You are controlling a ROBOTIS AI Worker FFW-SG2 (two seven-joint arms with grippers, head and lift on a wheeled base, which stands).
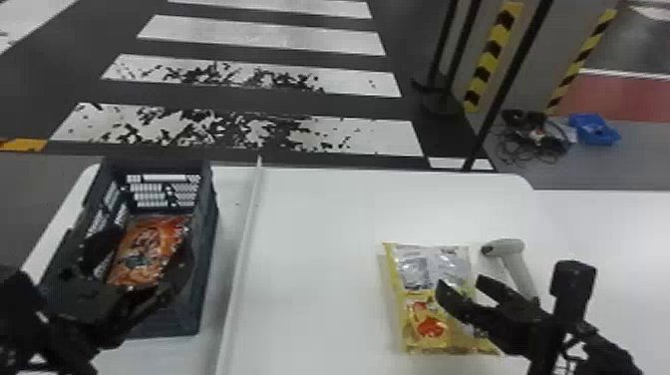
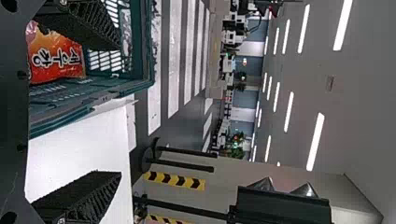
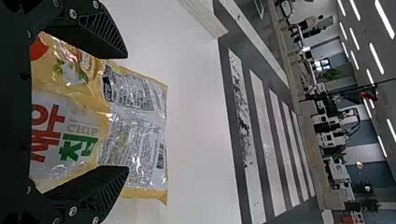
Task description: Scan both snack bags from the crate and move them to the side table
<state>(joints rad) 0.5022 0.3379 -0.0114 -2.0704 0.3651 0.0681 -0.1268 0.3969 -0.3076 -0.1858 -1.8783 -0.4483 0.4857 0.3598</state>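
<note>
Left tool [image 1: 145,249]: spread, over the near part of the crate [image 1: 203,279]; in the left wrist view its two ribbed black fingers [image 2: 95,21] stand well apart, nothing pinched.
Orange bag [image 1: 149,249]: lies in the crate, printed side showing.
Crate: dark, slatted, open on top, at the left end of the white worktop [image 1: 319,279].
White strip [image 1: 242,239]: runs along the worktop between the crate and the yellow bag [image 1: 433,294].
Yellow bag: flat on the worktop, shiny panel toward the far edge; orange one is the other snack.
Right tool [image 1: 461,283]: spread, above the right part of the yellow bag (whether it touches, cannot tell); in the right wrist view the bag shows between its fingers [image 3: 100,35].
Scanner [image 1: 518,267]: pale, handheld type, on the worktop just to the right of the yellow bag.
Floor beyond: white stripes [image 1: 264,35], tangled cables [image 1: 536,142], blue bin [image 1: 594,130].
</note>
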